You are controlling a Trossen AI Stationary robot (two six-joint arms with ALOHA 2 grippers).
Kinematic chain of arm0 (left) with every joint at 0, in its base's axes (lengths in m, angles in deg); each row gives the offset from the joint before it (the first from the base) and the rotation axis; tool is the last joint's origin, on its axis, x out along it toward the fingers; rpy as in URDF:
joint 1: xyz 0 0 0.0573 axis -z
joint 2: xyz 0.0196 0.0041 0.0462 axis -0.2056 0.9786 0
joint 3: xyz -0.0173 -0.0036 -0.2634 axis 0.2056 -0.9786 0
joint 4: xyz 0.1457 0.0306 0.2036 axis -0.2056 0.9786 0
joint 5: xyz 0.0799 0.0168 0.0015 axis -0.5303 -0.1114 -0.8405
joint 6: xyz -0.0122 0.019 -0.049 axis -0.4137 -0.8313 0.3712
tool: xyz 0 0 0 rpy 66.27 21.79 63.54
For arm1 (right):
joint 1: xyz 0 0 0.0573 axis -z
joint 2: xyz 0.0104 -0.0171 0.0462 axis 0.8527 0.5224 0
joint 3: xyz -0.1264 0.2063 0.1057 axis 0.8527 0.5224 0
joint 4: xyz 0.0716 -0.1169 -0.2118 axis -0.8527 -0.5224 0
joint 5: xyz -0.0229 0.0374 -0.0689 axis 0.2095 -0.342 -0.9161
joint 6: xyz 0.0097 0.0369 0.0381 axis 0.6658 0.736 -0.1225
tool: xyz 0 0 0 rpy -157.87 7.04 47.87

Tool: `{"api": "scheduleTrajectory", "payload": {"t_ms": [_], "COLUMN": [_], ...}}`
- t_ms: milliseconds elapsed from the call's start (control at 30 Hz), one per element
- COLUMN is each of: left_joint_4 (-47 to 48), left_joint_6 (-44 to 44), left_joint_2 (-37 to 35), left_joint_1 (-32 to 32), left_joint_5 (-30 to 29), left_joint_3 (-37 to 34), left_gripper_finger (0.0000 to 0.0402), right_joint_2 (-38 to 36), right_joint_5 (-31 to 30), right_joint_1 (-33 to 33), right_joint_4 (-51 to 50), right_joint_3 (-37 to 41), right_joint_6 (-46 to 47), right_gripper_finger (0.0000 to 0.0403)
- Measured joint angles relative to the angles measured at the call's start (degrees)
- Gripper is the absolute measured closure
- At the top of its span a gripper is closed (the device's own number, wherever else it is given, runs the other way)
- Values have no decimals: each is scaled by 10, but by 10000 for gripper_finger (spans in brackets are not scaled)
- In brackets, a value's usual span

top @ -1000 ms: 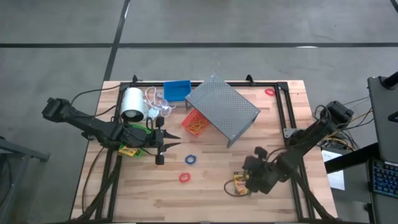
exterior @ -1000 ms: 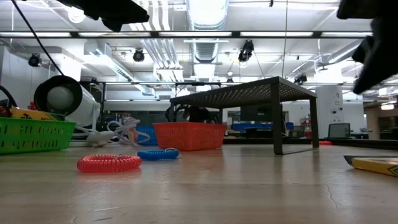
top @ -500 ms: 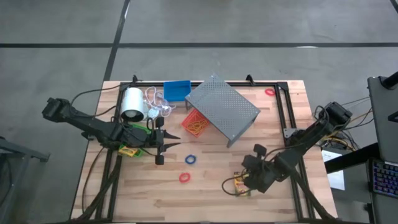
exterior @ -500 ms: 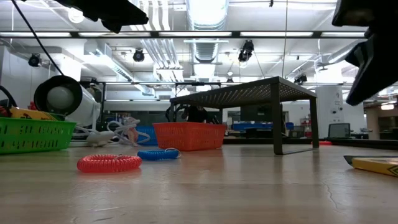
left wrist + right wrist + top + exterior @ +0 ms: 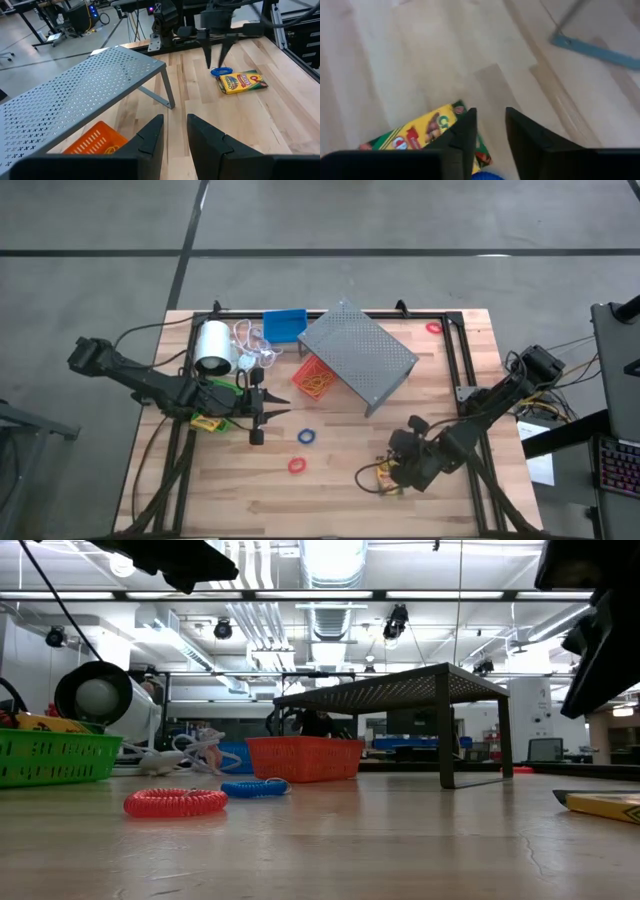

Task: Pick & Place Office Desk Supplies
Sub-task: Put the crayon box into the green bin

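Little looks sorted yet, I judge. The right jaws (image 5: 383, 477) hover just above a crayon box (image 5: 240, 81) on the counter (image 5: 340, 490), narrowly parted, holding nothing. The left jaws (image 5: 264, 416), slightly parted and empty, wait beside the green bin (image 5: 55, 758), which holds a second crayon box (image 5: 45, 723); red band (image 5: 296, 466) and blue band (image 5: 307, 436) lie loose between both jaws; the orange bin (image 5: 314, 378) holds yellowish items

Two dark, near-black arms are fitted, each built from slim links joined by bulkier rounded joints. Each arm ends in a two-finger gripper: the left gripper (image 5: 262, 418) and the right gripper (image 5: 378, 477). The fingers (image 5: 150, 137) are flat, black and angular, tapering towards blunt tips. Thin dark cables are routed along the arms.
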State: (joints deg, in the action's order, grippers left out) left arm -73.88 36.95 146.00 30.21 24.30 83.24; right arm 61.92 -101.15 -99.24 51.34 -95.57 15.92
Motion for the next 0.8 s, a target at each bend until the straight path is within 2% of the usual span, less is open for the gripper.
{"api": "scheduleTrajectory", "payload": {"t_ms": [133,500,800], "left_joint_4": [0,10,13], "left_joint_6": [0,0,0], "left_joint_2": [0,0,0], "left_joint_1": [0,0,0], "left_joint_5": [0,0,0], "left_joint_3": [0,0,0], "left_gripper_finger": [315,315,315], "right_joint_2": [0,0,0], "right_joint_5": [27,146,155], "right_joint_1": [3,49,54], "right_joint_4": [31,31,39], "right_joint_3": [0,33,39], "right_joint_6": [-93,-83,-121], "right_gripper_finger": [261,259,266]}}
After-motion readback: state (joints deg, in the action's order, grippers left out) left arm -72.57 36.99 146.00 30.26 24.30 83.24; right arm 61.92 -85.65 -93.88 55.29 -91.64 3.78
